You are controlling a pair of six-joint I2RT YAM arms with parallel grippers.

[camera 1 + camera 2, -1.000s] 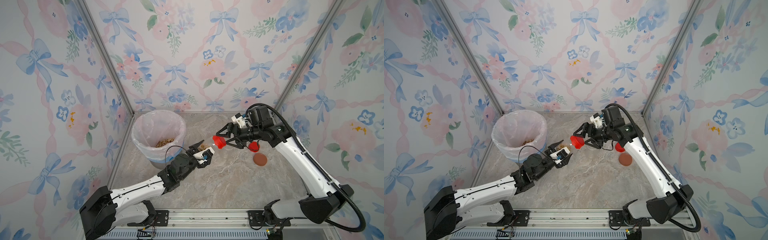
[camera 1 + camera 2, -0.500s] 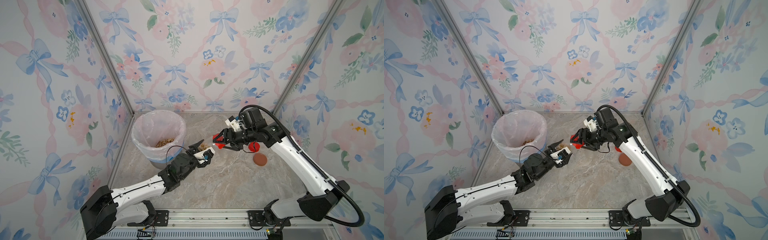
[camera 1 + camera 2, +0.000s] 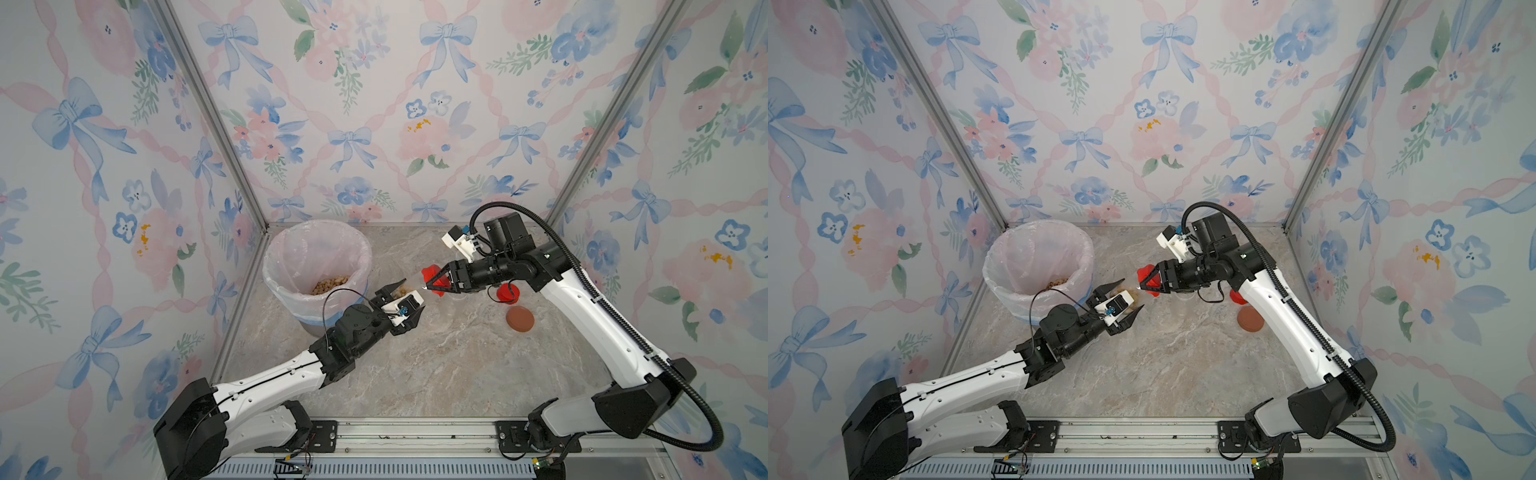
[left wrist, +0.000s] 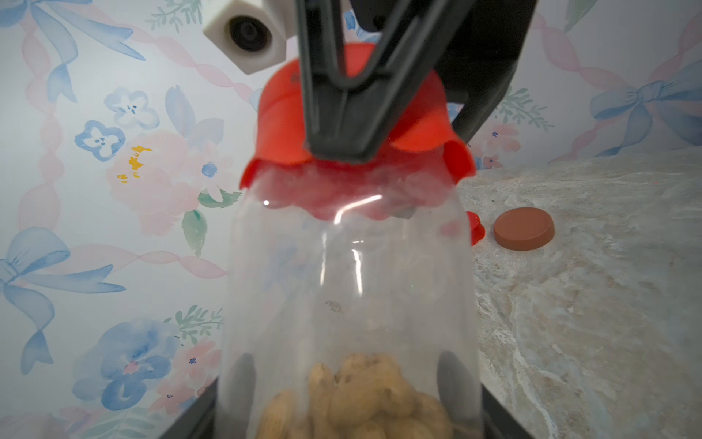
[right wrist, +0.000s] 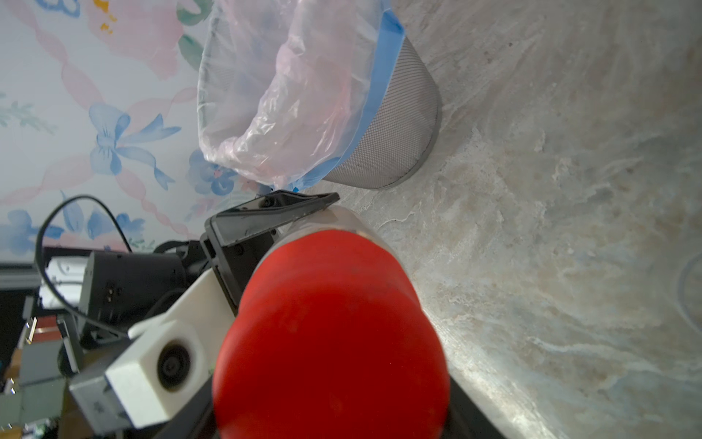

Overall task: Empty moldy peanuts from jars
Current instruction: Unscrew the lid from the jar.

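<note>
The slim clear plastic jar [image 4: 349,296], pale tan peanuts [image 4: 361,395] heaped at its base, hangs tilted just right of the pink-lined grey mesh bin [image 3: 272,266]. The left gripper [image 3: 412,296] clasps its body, likely as an anchor. The right gripper [image 3: 432,283] is pinched tight on the bright red screw lid [image 5: 330,334], probably to unscrew it.

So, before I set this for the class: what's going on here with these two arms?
The left gripper holds a clear jar of peanuts beside the lined bin. The right gripper is clamped on that jar's red lid, which sits on the jar. The bin already holds a heap of nuts. A brown lid and a second red lid lie on the table by the right arm.
</note>
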